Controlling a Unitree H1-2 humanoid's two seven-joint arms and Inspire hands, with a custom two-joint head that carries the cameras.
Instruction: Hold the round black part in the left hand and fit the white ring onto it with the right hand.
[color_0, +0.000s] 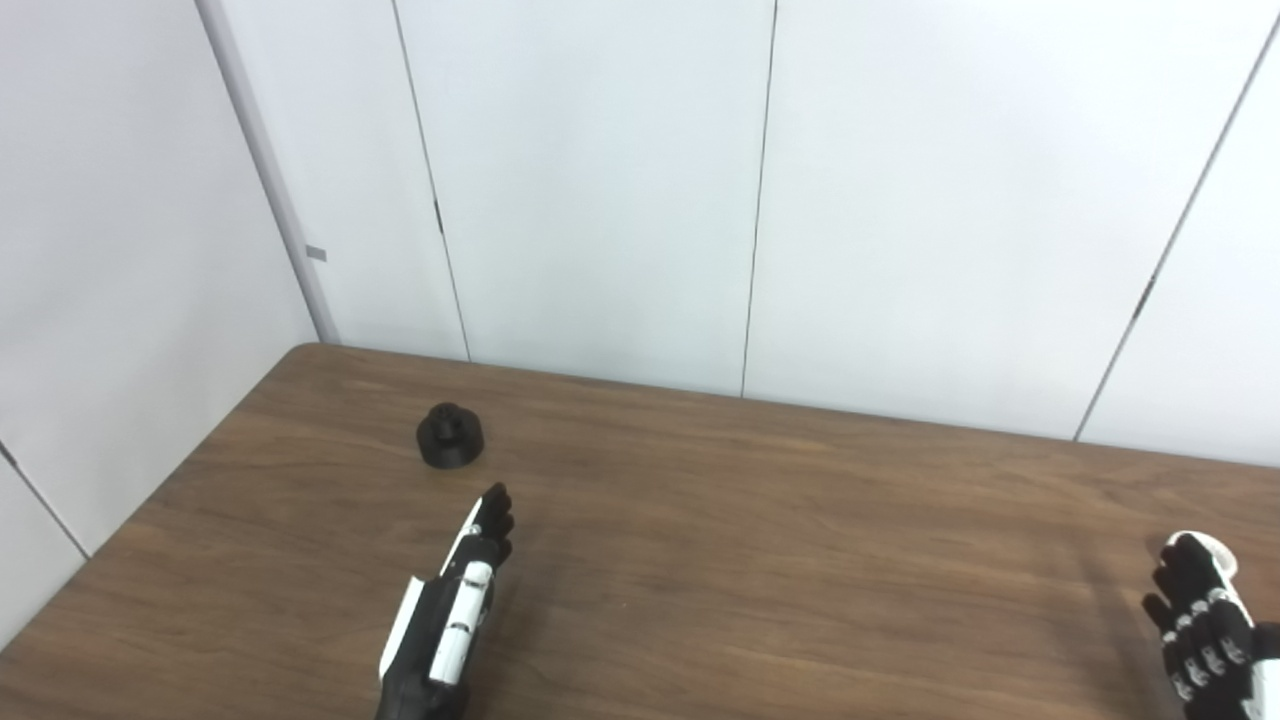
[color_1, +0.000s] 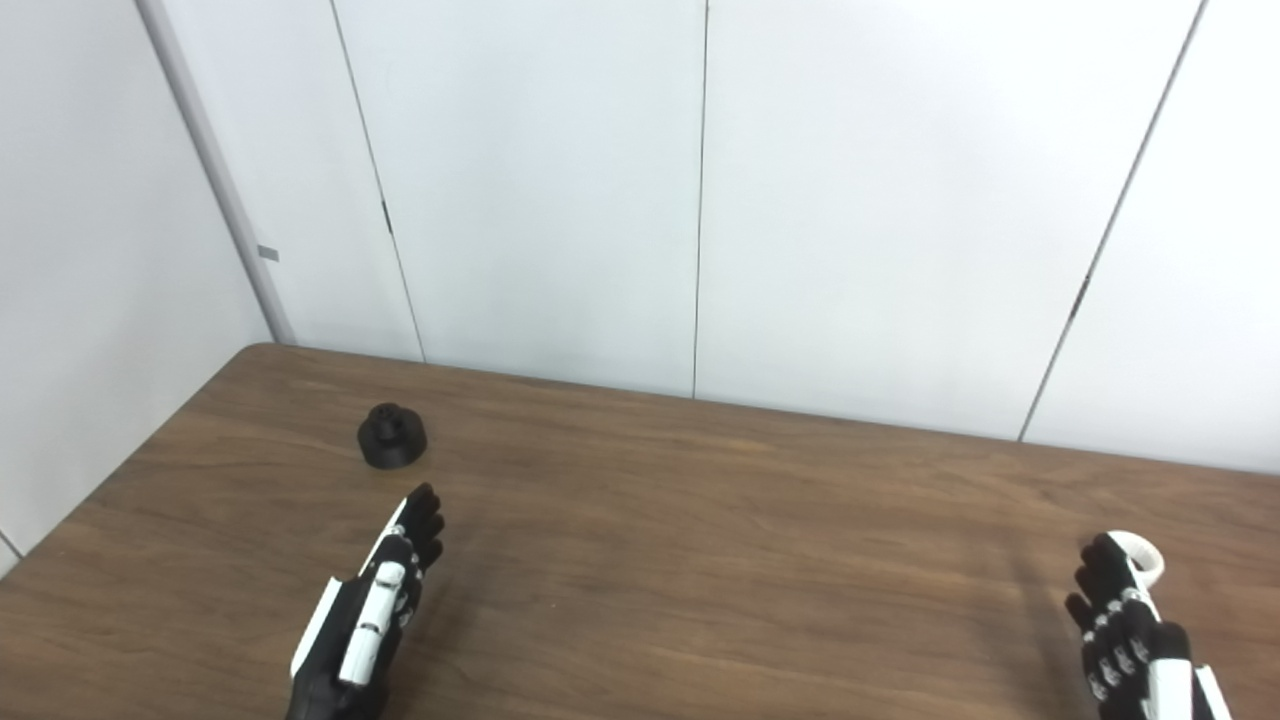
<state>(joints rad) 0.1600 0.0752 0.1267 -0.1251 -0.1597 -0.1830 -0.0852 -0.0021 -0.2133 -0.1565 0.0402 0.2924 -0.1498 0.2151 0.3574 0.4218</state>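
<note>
The round black part (color_0: 450, 436) stands on the brown table (color_0: 760, 560) at the far left, with a small knob on top. My left hand (color_0: 470, 570) hovers open above the table just short of it, fingers stretched toward the part without touching it. The white ring (color_1: 1140, 558) lies flat at the right side of the table, partly hidden behind my right hand (color_1: 1125, 625). That hand is open, its fingertips over the near rim of the ring, holding nothing.
White wall panels (color_0: 600, 200) rise right behind the table's far edge and along its left side. The table's left edge runs diagonally close to the black part.
</note>
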